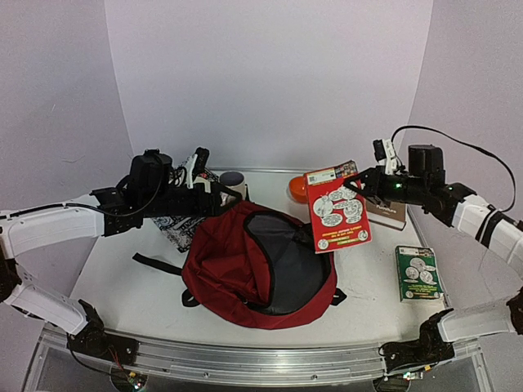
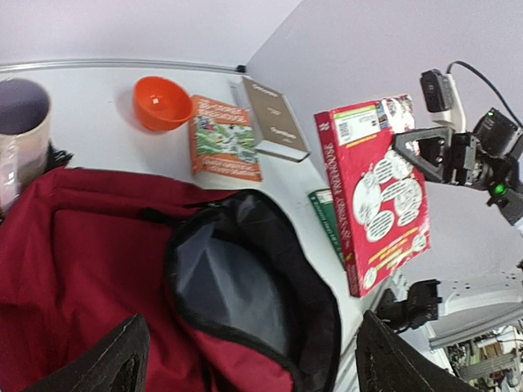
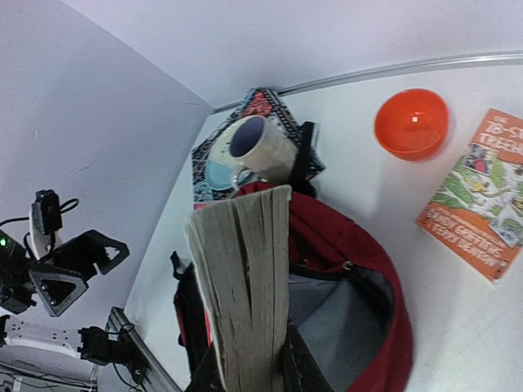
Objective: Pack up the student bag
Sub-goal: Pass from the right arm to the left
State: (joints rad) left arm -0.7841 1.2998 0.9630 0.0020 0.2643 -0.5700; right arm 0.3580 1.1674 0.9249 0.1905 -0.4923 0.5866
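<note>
The student bag [image 1: 225, 269] lies flat at the middle of the table [image 1: 122, 286]. Its long axis runs on a diagonal from the back left to the front right. The unzipped mouth, showing grey lining, faces up and towards the right arm's side, and black straps trail from its left and front edges. The closed end sits by a mug [image 1: 233, 180] that stands at the bag's back-left edge, beside a patterned flat item [image 1: 174, 226]. The left gripper [image 2: 251, 318] hovers over the bag's back-left part with its fingers spread wide and nothing between them. The right gripper [image 1: 357, 181] is clamped on the upper corner of a red book [image 1: 337, 211], which hangs tilted in the air above the right rim of the mouth, clear of the bag. An orange bowl [image 1: 296, 190] sits behind the bag, a tan book [image 1: 386, 215] lies behind the red one, and a green book [image 1: 417, 273] lies flat near the front right. The overhead view hides an orange book [image 2: 222, 137] behind the red book. The left wrist view shows it lying between the bowl and the tan book. The right wrist view alone shows the red book's page edges end-on, directly over the open mouth.
</note>
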